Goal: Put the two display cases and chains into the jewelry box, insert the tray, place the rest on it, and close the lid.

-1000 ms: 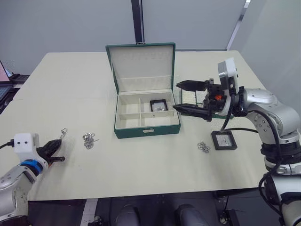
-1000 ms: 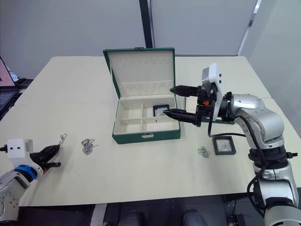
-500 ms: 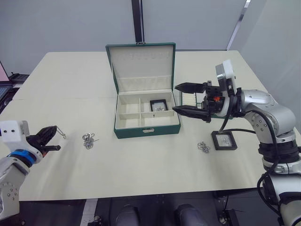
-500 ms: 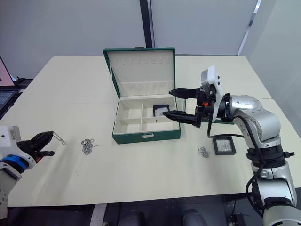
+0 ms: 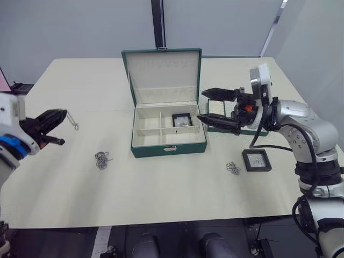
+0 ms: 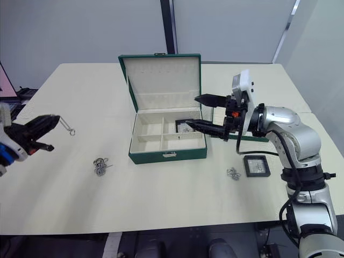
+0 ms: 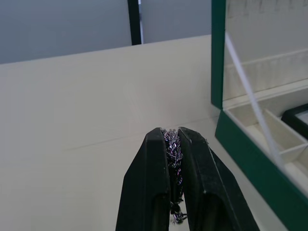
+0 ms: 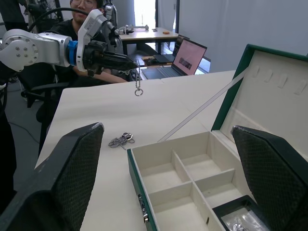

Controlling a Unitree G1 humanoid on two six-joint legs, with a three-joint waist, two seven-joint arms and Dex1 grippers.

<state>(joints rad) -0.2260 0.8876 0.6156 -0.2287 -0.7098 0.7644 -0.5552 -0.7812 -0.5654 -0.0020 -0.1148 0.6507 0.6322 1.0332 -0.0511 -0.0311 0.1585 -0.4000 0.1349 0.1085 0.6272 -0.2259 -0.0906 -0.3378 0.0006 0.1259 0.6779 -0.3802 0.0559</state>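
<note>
Chain [image 7: 172, 153], bearing no readable writing, is pinched in the left end effector [image 7: 172, 144]; right end effector [image 5: 207, 105] gapes wide.

We are finding no legible text, label, brand, number or sign in any view. We are checking the jewelry box [image 5: 167, 129] and its lid [image 5: 163, 75]: both are showing plain green and cream surfaces. The laptop screen [image 8: 186, 57] behind the table is glowing pink, with nothing readable on it.
</note>
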